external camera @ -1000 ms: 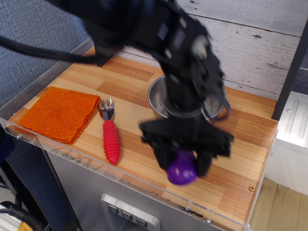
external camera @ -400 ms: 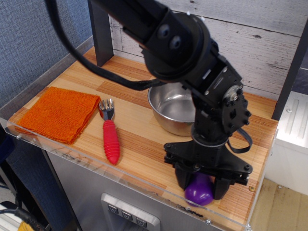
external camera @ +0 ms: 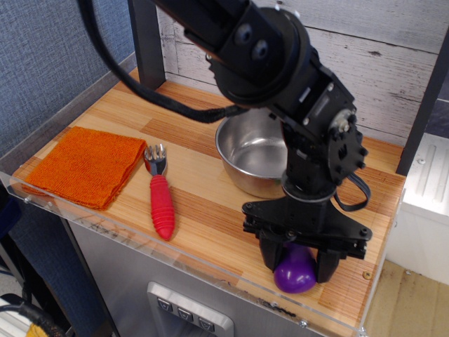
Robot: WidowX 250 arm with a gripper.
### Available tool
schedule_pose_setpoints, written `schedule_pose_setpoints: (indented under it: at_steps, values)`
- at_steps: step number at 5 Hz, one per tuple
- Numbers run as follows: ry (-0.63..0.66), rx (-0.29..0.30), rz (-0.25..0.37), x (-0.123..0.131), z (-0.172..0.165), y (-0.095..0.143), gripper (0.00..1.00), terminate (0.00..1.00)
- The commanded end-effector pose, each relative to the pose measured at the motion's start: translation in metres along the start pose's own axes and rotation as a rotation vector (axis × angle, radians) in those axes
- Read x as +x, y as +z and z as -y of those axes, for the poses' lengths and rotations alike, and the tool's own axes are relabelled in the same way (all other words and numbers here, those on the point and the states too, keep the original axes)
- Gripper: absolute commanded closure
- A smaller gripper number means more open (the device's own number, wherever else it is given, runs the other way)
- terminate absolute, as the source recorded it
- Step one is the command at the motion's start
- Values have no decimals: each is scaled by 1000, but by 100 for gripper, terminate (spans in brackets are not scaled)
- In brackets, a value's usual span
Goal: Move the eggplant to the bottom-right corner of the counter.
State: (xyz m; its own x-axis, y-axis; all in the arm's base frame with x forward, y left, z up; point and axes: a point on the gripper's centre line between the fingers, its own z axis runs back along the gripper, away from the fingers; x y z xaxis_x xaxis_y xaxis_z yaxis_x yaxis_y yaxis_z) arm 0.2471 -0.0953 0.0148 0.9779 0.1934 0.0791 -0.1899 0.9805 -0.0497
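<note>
The purple eggplant (external camera: 295,272) sits low at the near right corner of the wooden counter (external camera: 210,210), close to the clear edge rim. Its green stem cap is hidden by the gripper. My black gripper (external camera: 297,265) points straight down over it, with one finger on each side of the eggplant, closed against it. Whether the eggplant rests on the wood or hangs just above it, I cannot tell.
A steel bowl (external camera: 252,156) stands behind the gripper, partly hidden by the arm. A red-handled fork (external camera: 160,198) lies left of centre. An orange cloth (external camera: 84,165) lies at the left end. A clear rim (external camera: 175,261) runs along the front edge.
The gripper carried the eggplant from the front middle toward the near right corner and lowered it; in the last half second it shifted only slightly.
</note>
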Motion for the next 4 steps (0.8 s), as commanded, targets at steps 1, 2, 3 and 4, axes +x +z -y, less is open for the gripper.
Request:
schedule_pose_setpoints:
  at_steps: [1, 2, 3, 4]
  values:
    - [27, -24, 42, 6, -9, 18, 0, 0]
    - [31, -21, 50, 6, -10, 21, 0, 0]
    - [79, -47, 37, 11, -16, 32, 0, 0]
    - [138, -95, 71, 21, -18, 70, 0, 0]
